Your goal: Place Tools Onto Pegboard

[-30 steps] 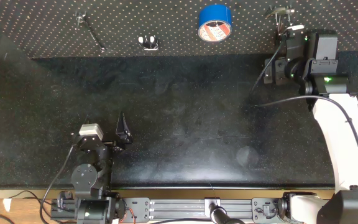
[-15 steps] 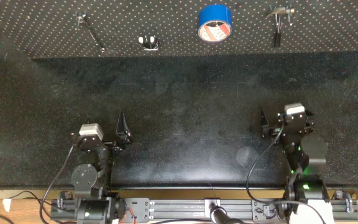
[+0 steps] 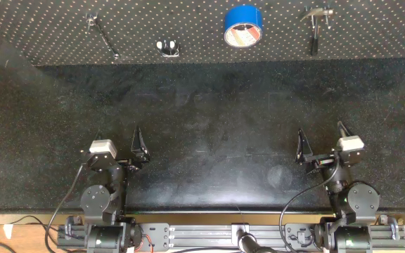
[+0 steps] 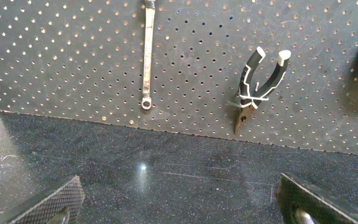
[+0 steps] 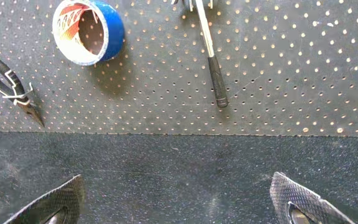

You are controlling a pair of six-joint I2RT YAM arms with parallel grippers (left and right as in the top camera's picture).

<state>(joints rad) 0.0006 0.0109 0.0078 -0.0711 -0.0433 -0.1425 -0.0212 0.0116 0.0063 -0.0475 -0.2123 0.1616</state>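
The tape roll (image 3: 243, 21) is blue, the dotted pegboard (image 3: 188, 28) black, the wrench (image 3: 104, 36) silver.

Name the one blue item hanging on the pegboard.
The roll of tape, between the pliers and the hammer; those and the wrench are metal or black.

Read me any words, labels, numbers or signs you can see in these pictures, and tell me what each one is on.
Blue tape roll: there is print on the label inside its core, but it is too small and blurred to read.
Wrench, pliers, hammer, pegboard: no text or numbers can be made out on any of them.
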